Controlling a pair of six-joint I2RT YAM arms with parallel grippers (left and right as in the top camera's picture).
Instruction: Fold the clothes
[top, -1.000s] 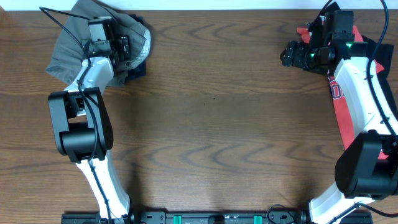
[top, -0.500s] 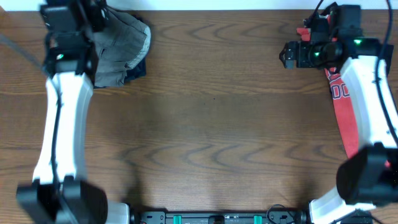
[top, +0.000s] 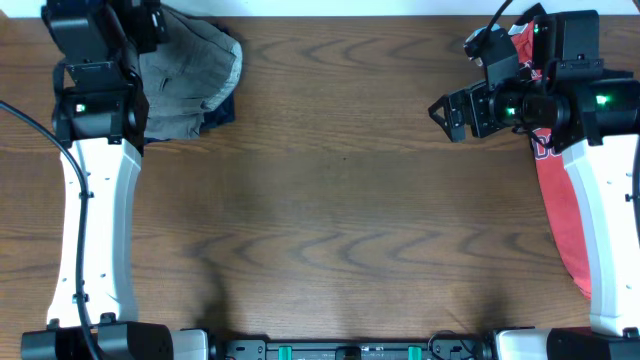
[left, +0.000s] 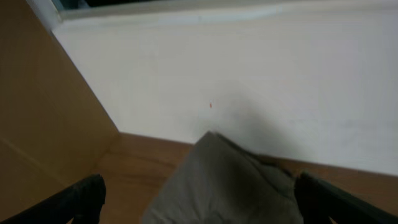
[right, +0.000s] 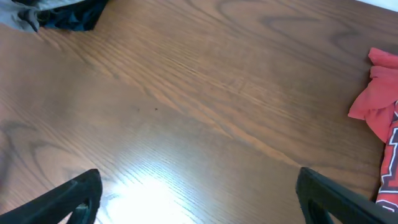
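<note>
Upper left of the overhead view: crumpled grey-khaki cotton shorts (top: 190, 70) are heaped at the table's far edge. A dark navy garment (top: 222, 108) pokes out under their lower right corner. My left arm (top: 95, 220) runs up the left edge of the frame, and its wrist covers the heap's left part.

Left gripper (left: 199, 186) reads as spread wide on its wrist camera. Both black fingers (left: 84, 196) sit at the bottom corners. A peak of the khaki cloth rises between them, in front of a white wall (left: 249, 74). The fingers don't touch the cloth.

Upper right: right gripper (top: 448, 112) points toward frame left, jaws apart, holding nothing. Its wrist camera shows only bare brown wood-grain table (right: 186, 93) between the fingers.

Red T-shirt with white lettering (top: 550, 210) lies down the right edge of the overhead view, partly under my right arm (top: 605, 230). On the right wrist view its bunched red end sits at the right edge, off to the side of the fingers. Shorts and T-shirt are well apart, with bare table between them.
</note>
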